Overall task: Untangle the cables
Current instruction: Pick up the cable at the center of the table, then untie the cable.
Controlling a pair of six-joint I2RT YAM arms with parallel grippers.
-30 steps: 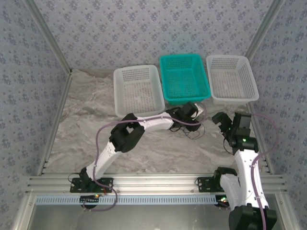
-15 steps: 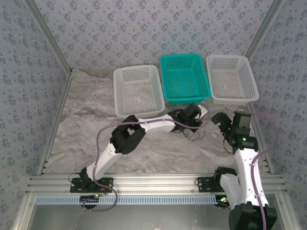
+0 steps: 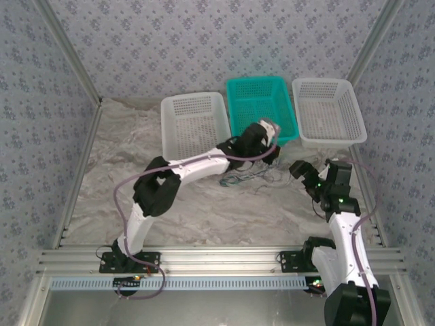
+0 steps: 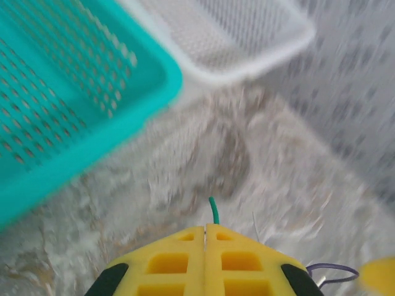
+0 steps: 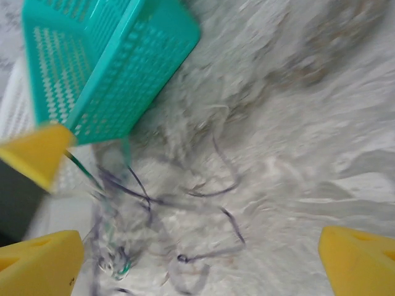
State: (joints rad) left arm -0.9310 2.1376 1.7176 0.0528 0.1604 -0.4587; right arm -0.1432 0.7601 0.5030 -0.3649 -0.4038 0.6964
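Three baskets stand in a row at the far side of the table [image 3: 170, 204] in the top view: a left white basket [image 3: 194, 125], a teal basket [image 3: 262, 109] and a right white basket [image 3: 326, 112]. The left arm reaches far forward, and the left gripper [image 3: 270, 132] is raised at the near edge of the teal basket. The cables [image 3: 248, 178] lie as a loose bunch on the marbled table cover, just in front of the teal basket and between the two arms. The right gripper [image 3: 299, 170] hangs near their right end, with its jaws apart.

From the left wrist, the left gripper [image 4: 205, 237] has its yellow fingers pressed together, and a green cable [image 4: 213, 211] sticks out from the seam between them, so it is clamped on this cable. The teal basket [image 4: 74, 123] is at the left and the right white basket [image 4: 234, 37] is beyond it.

From the right wrist, the picture is blurred. The right gripper [image 5: 200, 253] is spread wide and holds nothing. The cables [image 5: 154, 203] lie in dark loops on the cover below the teal basket [image 5: 105, 68]. The yellow tip at the left is probably the left gripper [image 5: 37, 154], with the green cable [image 5: 77, 163] hanging from it.
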